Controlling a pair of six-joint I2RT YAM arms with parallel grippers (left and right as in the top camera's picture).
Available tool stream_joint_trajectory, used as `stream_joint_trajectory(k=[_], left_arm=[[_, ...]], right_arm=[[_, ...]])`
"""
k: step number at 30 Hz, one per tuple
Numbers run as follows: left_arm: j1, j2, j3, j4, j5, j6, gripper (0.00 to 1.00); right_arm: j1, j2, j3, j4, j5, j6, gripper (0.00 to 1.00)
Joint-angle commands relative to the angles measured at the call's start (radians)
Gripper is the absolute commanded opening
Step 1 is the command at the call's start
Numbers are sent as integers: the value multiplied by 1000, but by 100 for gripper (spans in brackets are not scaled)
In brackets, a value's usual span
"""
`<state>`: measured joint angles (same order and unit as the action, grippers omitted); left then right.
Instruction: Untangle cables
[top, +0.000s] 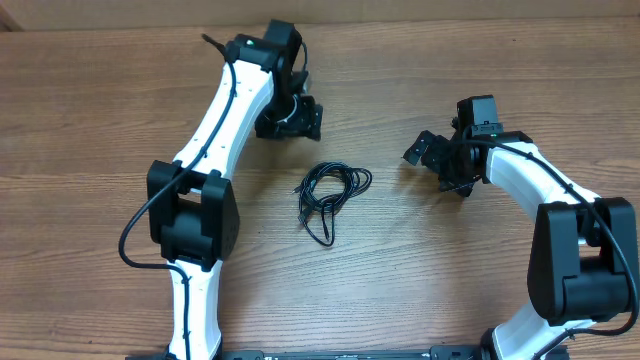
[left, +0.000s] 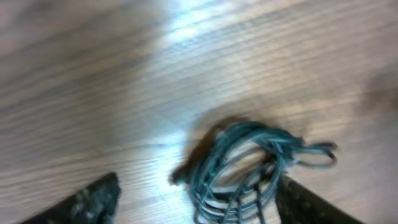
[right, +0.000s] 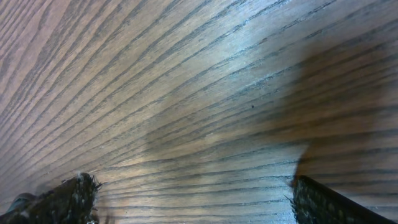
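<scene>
The cables (top: 330, 190) lie as one small bundle of thin black loops on the wooden table (top: 100, 110), near the middle. My left gripper (top: 298, 122) hovers up and to the left of the bundle and is open. In the blurred left wrist view, the cables (left: 249, 155) show between the spread fingers (left: 93, 202), close to the right one, and nothing is gripped. My left gripper (left: 198, 198) stands wide. To the right of the bundle, my right gripper (top: 428, 152) is open and holds nothing. My right gripper (right: 193, 190) shows only bare wood between its fingertips (right: 314, 199).
Thick black wires run along the white left arm (top: 215, 130) and the right arm (top: 540, 185). Both arm bases stand at the table's front edge. Bare wood surrounds the bundle on all sides.
</scene>
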<state>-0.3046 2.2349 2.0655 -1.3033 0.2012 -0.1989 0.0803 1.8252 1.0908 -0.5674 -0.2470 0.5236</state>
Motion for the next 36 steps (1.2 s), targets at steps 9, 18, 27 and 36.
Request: stream_joint_trajectory(k=[9, 18, 27, 36], left_arm=[[1, -14, -20, 125, -212, 8, 79], [1, -14, -196, 253, -212, 8, 73], [1, -13, -384, 324, -212, 9, 38], [1, -13, -496, 388, -212, 9, 27]], right_arm=[[6, 4, -5, 13, 0, 4, 100], [5, 4, -5, 14, 1, 4, 100], [6, 4, -5, 17, 3, 4, 100], [6, 4, -5, 16, 3, 4, 100]])
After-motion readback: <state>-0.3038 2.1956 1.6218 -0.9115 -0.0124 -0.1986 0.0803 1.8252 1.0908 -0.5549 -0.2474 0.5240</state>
